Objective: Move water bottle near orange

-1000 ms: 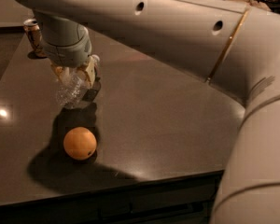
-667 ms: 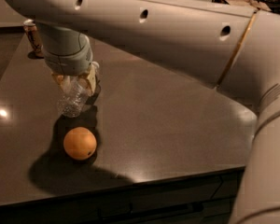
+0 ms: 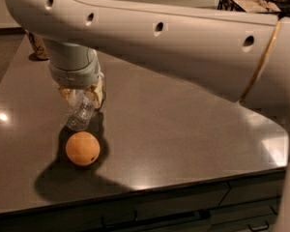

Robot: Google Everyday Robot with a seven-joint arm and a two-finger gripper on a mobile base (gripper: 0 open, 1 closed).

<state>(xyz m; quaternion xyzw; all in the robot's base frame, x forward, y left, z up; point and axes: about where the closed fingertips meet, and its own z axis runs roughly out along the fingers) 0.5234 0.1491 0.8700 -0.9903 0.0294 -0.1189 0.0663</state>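
Note:
The clear crinkled water bottle is in my gripper, its lower end close to the dark countertop. The fingers are opening around the bottle's upper part. The orange lies on the counter just in front of and below the bottle, a small gap between them. My big white arm reaches across the top of the view from the right and hides the bottle's cap.
The tan drink can stands at the far left back of the countertop, partly hidden by my arm. The counter's front edge runs just below the orange. A patterned box sits at the back right.
My gripper with the water bottle has come down and nearer to the orange. The orange has stayed where it was.

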